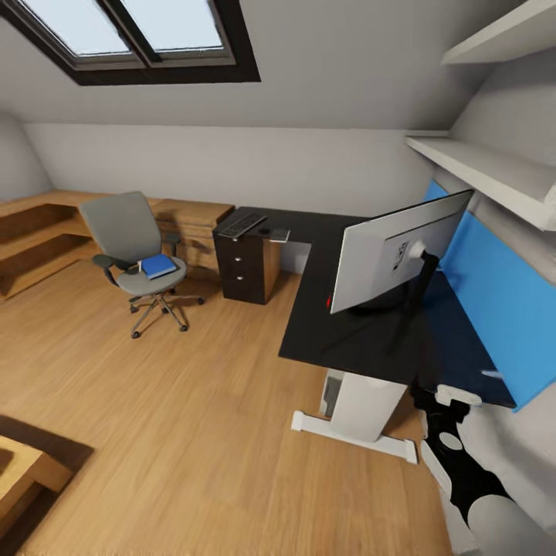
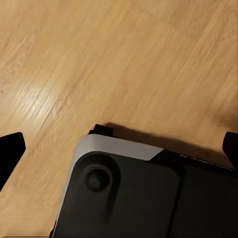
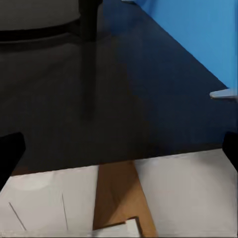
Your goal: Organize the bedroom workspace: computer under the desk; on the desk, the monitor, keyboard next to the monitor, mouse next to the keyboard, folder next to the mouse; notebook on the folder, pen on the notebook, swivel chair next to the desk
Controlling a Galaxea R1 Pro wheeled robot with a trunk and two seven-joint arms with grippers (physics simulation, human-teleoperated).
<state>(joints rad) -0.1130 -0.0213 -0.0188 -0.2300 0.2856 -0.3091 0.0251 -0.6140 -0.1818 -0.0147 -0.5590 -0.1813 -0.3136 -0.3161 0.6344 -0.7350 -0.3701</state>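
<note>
1. Evidently the robot is standing at the near end of the desk (image 1: 324, 340), beside the monitor (image 1: 398, 251), which is sitting on the black top with its back turned to the head camera. The folder (image 1: 158, 266) is lying well apart on the seat of the swivel chair (image 1: 135, 251), so a long drive is waiting, and a careless turn of the base could be clipping the white desk leg (image 1: 359, 413) just beside it.
2. The left pincer (image 2: 119, 148) is hanging over the wooden floor (image 2: 99, 59) with its dark fingertips spread wide apart and nothing between them. The right pincer (image 3: 119, 148) is likewise gaping apart and empty above the desk's near edge. Swinging that arm while driving off is risking a knock to the monitor stand (image 3: 89, 20) and a toppled screen.
3. The keyboard (image 1: 242, 225) is resting on the far wing above the drawer unit (image 1: 247, 270), with a small dark thing that is probably the mouse (image 1: 265, 231) beside it and the notebook (image 1: 279, 235) next to that. Both are lying far from the monitor.
4. The chair is rolling on casters, so pushing on the folder could be shoving the seat away.
</note>
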